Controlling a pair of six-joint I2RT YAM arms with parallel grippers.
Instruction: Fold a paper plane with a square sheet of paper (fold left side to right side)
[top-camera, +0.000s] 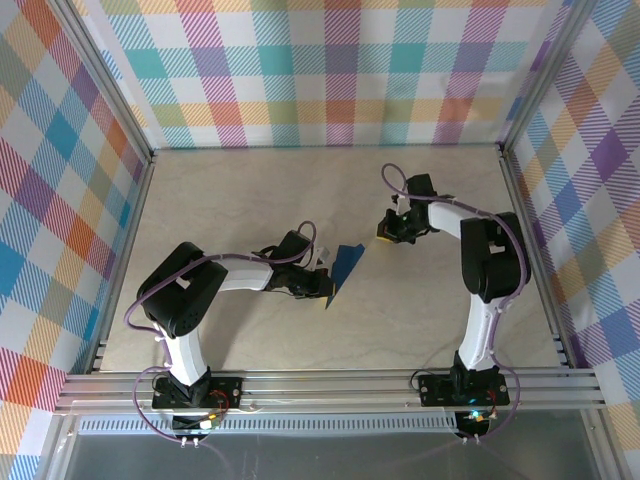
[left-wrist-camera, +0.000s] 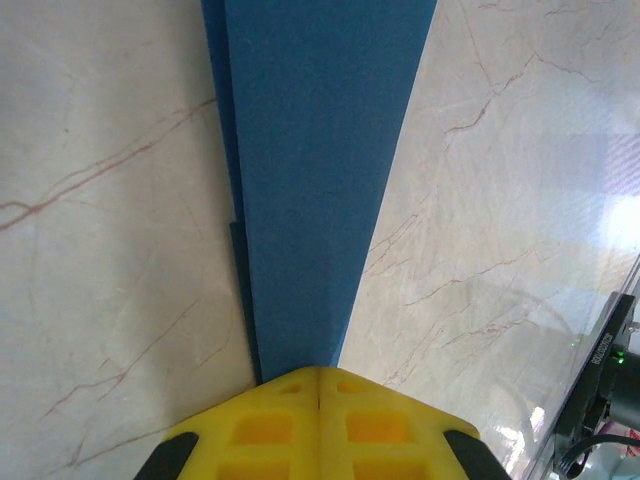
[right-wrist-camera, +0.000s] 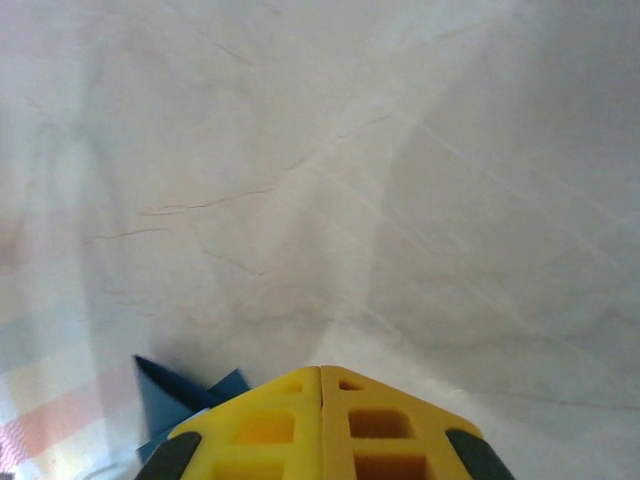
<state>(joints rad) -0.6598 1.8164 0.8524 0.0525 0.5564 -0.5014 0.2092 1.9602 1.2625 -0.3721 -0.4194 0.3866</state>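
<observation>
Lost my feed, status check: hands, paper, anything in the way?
Left hand shut, tip at the end of the folded paper. Right hand shut, off the paper. Nothing blocking.

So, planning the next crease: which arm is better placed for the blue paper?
Left, probably. The left pincer, closed, touches the narrow end of the folded paper; the right pincer, also closed, sits apart from it, off to one side.
</observation>
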